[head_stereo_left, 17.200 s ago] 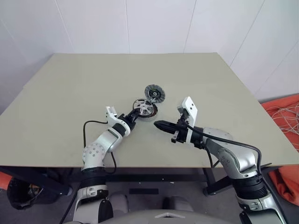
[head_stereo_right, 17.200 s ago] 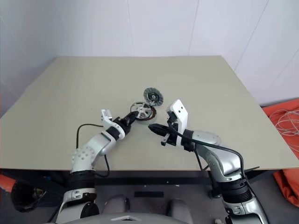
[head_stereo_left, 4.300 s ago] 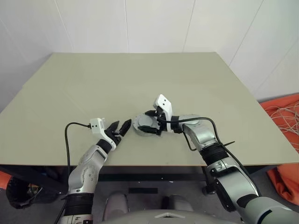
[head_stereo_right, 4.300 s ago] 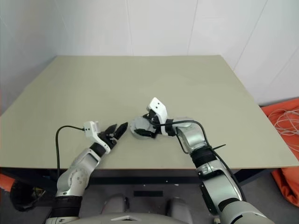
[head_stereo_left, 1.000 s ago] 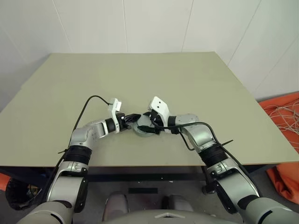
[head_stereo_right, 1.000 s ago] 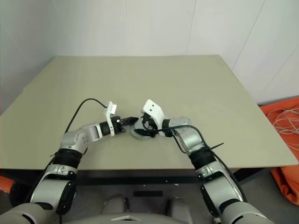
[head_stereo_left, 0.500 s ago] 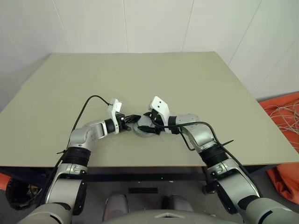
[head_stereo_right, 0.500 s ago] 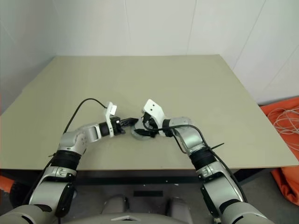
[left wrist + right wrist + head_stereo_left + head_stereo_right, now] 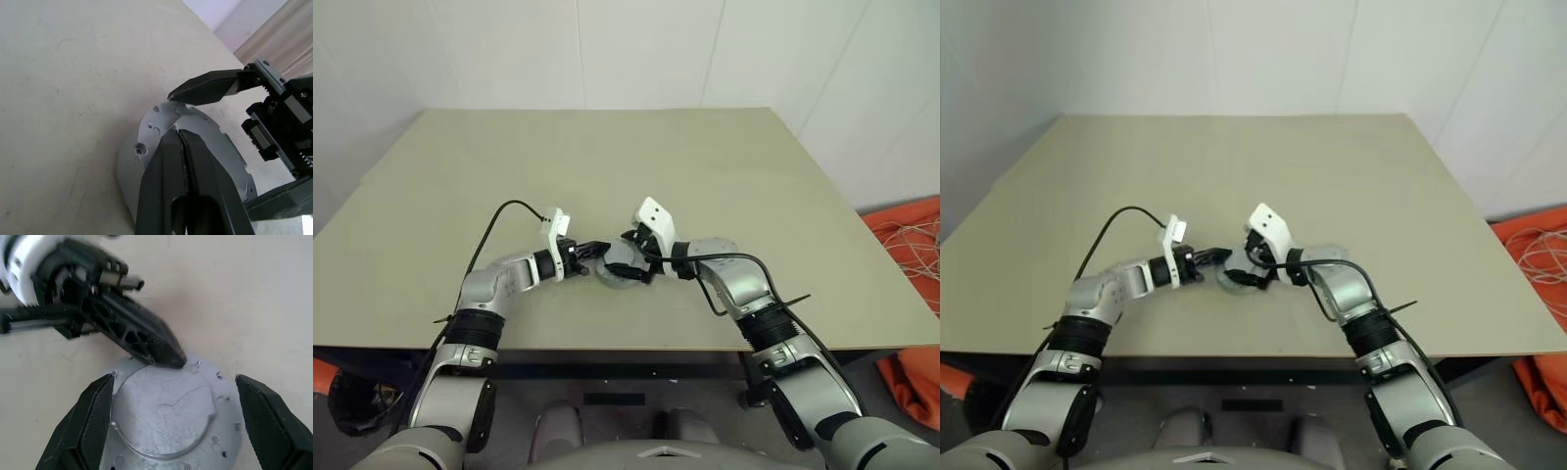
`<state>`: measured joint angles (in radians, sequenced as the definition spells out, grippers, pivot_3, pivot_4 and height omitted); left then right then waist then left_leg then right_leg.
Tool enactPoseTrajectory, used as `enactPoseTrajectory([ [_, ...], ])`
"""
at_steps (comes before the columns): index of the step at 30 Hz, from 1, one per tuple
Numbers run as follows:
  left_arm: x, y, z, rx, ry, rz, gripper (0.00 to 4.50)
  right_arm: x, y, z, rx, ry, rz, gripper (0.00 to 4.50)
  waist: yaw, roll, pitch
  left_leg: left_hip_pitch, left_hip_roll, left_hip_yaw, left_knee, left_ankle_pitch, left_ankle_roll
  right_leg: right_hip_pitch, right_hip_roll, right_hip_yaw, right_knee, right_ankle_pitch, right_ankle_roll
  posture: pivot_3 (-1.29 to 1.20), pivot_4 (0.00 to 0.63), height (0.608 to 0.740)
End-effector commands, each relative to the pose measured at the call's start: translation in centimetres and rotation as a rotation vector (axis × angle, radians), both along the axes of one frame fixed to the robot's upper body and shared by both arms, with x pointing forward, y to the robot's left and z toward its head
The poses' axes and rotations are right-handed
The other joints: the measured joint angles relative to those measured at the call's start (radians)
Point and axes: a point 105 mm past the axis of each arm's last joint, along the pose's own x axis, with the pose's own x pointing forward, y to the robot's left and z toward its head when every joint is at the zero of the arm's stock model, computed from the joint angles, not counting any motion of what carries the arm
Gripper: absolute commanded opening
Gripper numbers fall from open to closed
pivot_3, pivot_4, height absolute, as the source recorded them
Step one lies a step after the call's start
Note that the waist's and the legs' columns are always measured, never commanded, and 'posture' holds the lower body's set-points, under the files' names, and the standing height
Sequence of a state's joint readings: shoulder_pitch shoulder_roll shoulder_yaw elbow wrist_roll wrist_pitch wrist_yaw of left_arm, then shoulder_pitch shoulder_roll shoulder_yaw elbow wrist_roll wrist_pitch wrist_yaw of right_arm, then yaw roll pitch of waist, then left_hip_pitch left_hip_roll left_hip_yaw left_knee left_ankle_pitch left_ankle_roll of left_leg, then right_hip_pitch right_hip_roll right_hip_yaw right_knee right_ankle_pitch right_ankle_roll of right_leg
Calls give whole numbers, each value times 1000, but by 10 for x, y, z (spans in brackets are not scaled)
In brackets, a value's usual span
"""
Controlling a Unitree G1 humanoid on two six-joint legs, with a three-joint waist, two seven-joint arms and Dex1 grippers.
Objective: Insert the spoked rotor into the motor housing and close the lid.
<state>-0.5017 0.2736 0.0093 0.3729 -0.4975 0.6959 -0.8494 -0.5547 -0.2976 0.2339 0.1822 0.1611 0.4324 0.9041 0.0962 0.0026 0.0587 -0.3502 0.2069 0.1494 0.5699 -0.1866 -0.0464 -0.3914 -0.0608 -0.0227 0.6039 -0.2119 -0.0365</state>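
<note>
Lid [image 9: 168,418] folded shut, silver back up, over motor housing near table [image 9: 460,176] front edge, mid-width; left gripper [image 9: 182,134] pinched narrow, tip on lid prob. to pin it; right gripper [image 9: 171,426] spread wide astride, holding nothing

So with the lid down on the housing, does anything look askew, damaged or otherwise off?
Nothing stands out. The lid lies flat and closed on the table, its silver back up. The shut left gripper rests its tip on the lid's edge, and the right gripper stands open with a finger on either side.
</note>
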Motion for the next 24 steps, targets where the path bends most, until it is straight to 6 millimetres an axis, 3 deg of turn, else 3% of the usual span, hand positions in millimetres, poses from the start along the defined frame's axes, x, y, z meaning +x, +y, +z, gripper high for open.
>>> enactPoseTrajectory([
  [1,-4,-5,-11,34,32,-24,0,-12,-4,44,114,-60,66,4466,1,0,0,0,0,0,0,0,0,0,0,0,0,0,0,0,0,740],
  [6,-6,-8,-12,33,36,-37,0,-18,-21,56,122,-59,40,4466,3,0,0,1,0,0,-1,0,0,1,0,0,0,-1,1,0,0,740],
  [10,-6,-9,-13,32,35,-41,0,4,-62,30,-43,10,-223,4466,5,0,0,1,0,0,-1,0,0,1,-2,0,0,-3,4,0,0,740],
  [13,-6,-9,-13,33,32,-40,0,-6,-75,12,-73,184,-302,4466,7,0,0,1,-1,0,-2,2,-3,1,-3,0,-1,-3,5,0,0,740],
  [16,-5,-9,-13,31,31,-40,0,-11,-72,13,-4,338,-371,4466,6,2,0,1,-2,0,-4,2,-3,1,-3,0,-1,-3,3,0,0,740],
  [24,-6,-11,-14,27,34,-43,0,-15,-56,40,207,647,-395,4466,10,3,0,2,-2,0,-4,3,-5,1,-5,0,0,-4,4,0,0,740],
])
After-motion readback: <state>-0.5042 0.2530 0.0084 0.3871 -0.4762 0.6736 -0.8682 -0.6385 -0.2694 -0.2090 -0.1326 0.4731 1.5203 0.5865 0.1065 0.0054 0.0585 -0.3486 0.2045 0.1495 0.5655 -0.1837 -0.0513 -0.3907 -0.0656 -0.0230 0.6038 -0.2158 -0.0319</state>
